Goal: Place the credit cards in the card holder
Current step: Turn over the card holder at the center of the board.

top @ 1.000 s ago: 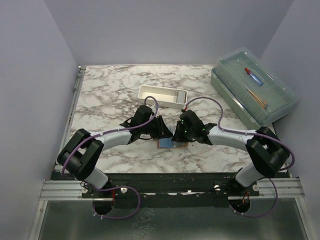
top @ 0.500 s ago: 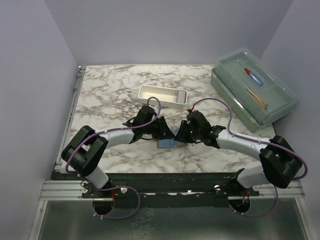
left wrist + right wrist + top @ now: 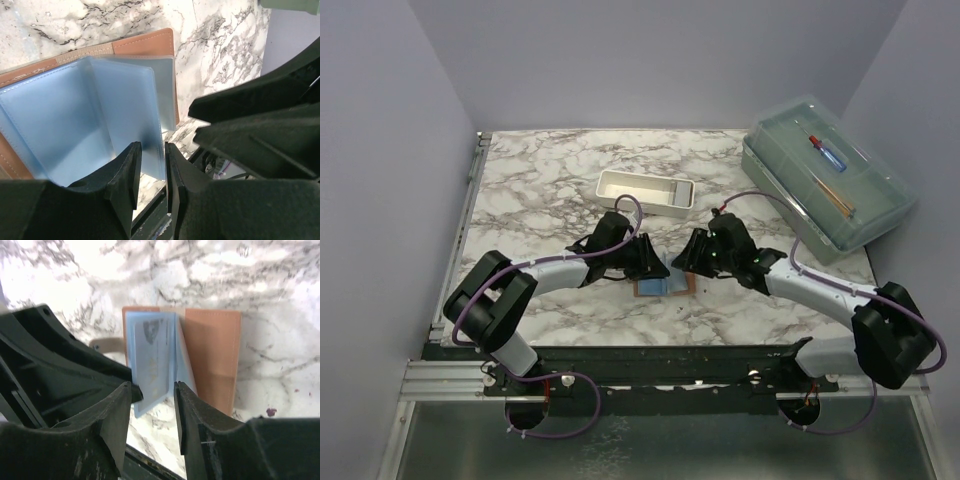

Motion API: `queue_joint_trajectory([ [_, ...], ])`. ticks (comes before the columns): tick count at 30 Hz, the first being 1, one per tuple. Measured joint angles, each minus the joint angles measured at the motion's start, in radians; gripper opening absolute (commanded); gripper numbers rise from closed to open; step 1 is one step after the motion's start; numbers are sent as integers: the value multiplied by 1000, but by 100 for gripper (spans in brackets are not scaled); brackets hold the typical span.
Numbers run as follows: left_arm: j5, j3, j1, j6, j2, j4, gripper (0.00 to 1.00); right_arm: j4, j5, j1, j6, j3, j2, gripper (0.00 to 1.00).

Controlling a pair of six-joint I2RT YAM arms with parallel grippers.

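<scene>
On the marble table (image 3: 540,180), just before the arm bases, the open card holder (image 3: 663,287) was laid flat, a pale blue page (image 3: 132,107) standing between the left gripper's parted jaws, while the right gripper (image 3: 152,405) was opening just above it.

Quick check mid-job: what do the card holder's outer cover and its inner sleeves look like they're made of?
Card holder cover: tan leather or leather-look, matte, with stitching along its edges. Inner sleeves: pale blue, translucent flexible plastic, apparently vinyl; a card shows through one and light glints off them.
</scene>
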Motion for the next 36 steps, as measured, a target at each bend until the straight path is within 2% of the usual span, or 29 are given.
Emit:
queue_joint_trajectory([
  [9,0,-7,0,2,0,7,25,29,-22,-32,1,112,121,45],
  [27,0,-10,0,3,0,15,24,39,-22,-36,-32,161,232,25],
  [32,-1,-10,0,4,0,15,39,43,-21,-36,-34,161,235,15],
  [36,-2,-21,0,2,0,19,47,43,-21,-37,-35,160,235,12],
])
